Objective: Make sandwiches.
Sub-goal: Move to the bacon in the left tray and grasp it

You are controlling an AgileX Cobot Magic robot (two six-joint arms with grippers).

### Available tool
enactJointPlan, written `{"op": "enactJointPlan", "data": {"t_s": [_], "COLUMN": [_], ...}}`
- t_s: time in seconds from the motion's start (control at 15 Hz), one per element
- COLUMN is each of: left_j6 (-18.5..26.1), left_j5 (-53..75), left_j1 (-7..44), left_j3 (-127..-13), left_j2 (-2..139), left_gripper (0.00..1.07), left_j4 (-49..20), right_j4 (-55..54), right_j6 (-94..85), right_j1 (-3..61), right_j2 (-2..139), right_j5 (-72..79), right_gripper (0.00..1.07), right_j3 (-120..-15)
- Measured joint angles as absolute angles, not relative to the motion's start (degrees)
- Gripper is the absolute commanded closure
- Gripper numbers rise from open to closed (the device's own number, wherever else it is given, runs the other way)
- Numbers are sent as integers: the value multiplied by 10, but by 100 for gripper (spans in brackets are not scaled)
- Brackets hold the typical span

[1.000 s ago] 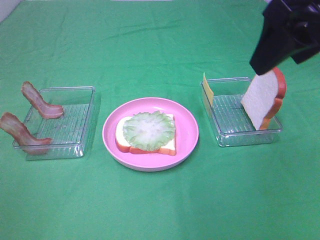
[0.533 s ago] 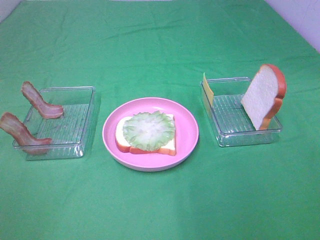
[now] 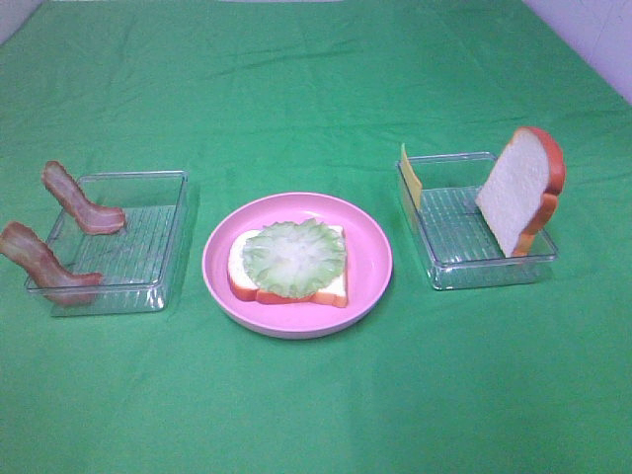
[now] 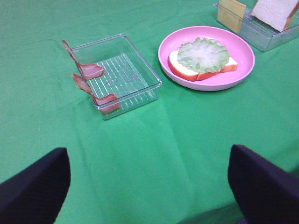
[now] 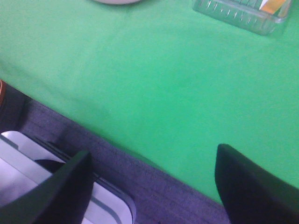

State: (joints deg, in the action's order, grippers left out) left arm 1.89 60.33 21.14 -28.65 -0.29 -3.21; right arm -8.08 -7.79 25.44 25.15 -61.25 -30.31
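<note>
Both grippers show wide open and empty on my wrist feeds: left gripper (image 4: 149, 186) over the green cloth (image 4: 154, 140), right gripper (image 5: 152, 186) at the cloth's edge. From overhead, one bread slice (image 3: 334, 285) lies on the pink plate (image 3: 373, 259) under the lettuce leaf (image 3: 294, 257). At nine o'clock of the plate, bacon strips (image 3: 81, 205) lean on the left tray (image 3: 138, 242) rim; at three o'clock, the second bread slice (image 3: 518, 188) stands tilted in the right tray (image 3: 449, 232), with the cheese (image 3: 410, 178) at its opposite end.
</note>
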Motion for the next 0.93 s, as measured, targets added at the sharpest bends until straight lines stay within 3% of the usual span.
{"op": "enactJointPlan", "data": {"t_s": [0.53,0.93], "left_j6": [-3,-88], "left_j5": [598,527], "left_j1": [211,211], "left_j3": [-293,-413], "left_j2": [53,351], "left_gripper": [24,32], "left_j4": [-34,-5], "right_j4": [-80,-79], "right_j6": [-81,-81], "right_j1": [254,254], "right_j2": [48,-3], "right_j5": [-603,-606], "right_gripper": [39,39], "right_j3": [-300,-293]}}
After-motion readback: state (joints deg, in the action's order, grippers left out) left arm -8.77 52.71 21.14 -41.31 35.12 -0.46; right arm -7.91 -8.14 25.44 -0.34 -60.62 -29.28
